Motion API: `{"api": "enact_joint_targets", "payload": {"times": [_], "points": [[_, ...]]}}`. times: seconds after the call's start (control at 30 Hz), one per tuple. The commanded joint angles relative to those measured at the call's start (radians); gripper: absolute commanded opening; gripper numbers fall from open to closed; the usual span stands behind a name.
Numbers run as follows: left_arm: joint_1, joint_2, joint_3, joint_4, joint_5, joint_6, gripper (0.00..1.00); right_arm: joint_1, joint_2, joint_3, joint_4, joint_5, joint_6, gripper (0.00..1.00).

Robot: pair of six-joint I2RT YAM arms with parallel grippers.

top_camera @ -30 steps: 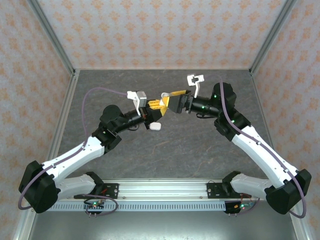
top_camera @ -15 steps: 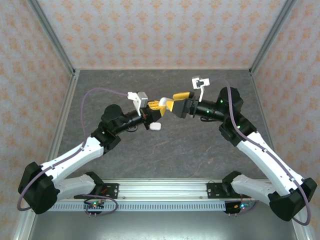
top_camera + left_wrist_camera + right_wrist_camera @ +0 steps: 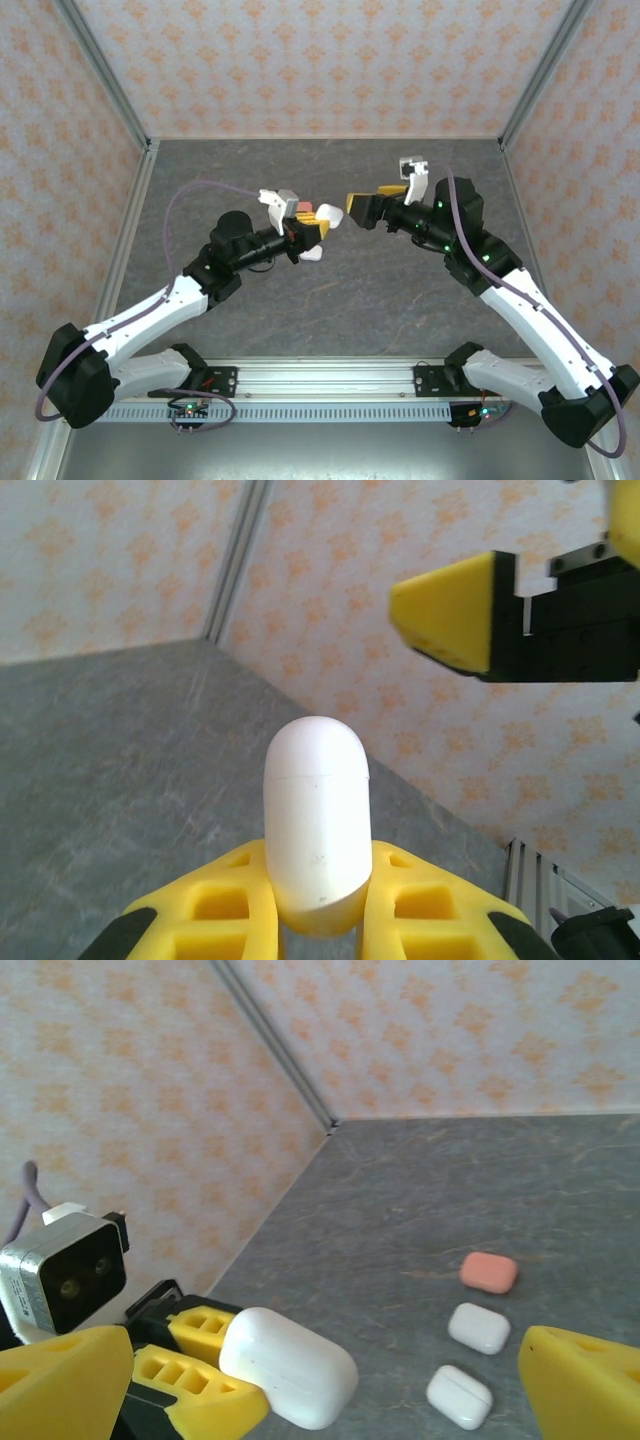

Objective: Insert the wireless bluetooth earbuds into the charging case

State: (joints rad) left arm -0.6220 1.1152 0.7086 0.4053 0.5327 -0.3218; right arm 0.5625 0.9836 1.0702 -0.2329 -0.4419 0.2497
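Note:
My left gripper [image 3: 316, 222] is shut on a closed white charging case [image 3: 316, 800], held off the table with its rounded end pointing out past the yellow fingers [image 3: 215, 905]. In the right wrist view the same case [image 3: 288, 1365] sticks out of the left gripper at the lower left. My right gripper [image 3: 368, 200] hangs open a short way to the right of it, with its yellow fingers [image 3: 60, 1380] spread wide and nothing between them. One of those fingers [image 3: 455, 610] shows at the upper right of the left wrist view. The earbuds are out of view.
Three closed cases lie on the grey table [image 3: 420, 1190] below the grippers: a coral-pink case [image 3: 489, 1272] and two white cases [image 3: 479, 1327] [image 3: 459, 1396]. The top view shows the pink case [image 3: 303, 208] and one white case [image 3: 312, 253]. Patterned walls enclose the table.
My right gripper has drawn back to the right, away from the held case, leaving a gap. The left gripper has shifted slightly with the case, and the pink case now shows beside it.

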Motion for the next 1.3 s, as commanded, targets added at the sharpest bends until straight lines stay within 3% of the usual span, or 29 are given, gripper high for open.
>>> {"api": "enact_joint_targets", "payload": {"times": [0.0,0.4,0.6,0.97,1.27], "points": [[-0.008,0.011,-0.043,0.006,-0.071,-0.095,0.0,0.004,-0.012,-0.06,0.047,0.129,-0.003,0.99],[-0.015,0.177,-0.069,-0.097,-0.214,-0.371,0.0,0.001,0.018,-0.201,0.07,0.305,0.105,0.99],[-0.015,0.242,-0.065,-0.166,-0.283,-0.464,0.0,-0.001,0.018,-0.229,0.056,0.313,0.106,0.99],[-0.014,0.381,-0.052,-0.153,-0.254,-0.589,0.0,-0.002,0.058,-0.237,0.051,0.3,0.094,0.99],[-0.015,0.324,-0.068,-0.257,-0.233,-0.609,0.0,-0.003,0.067,-0.236,0.034,0.305,0.078,0.99]]}}
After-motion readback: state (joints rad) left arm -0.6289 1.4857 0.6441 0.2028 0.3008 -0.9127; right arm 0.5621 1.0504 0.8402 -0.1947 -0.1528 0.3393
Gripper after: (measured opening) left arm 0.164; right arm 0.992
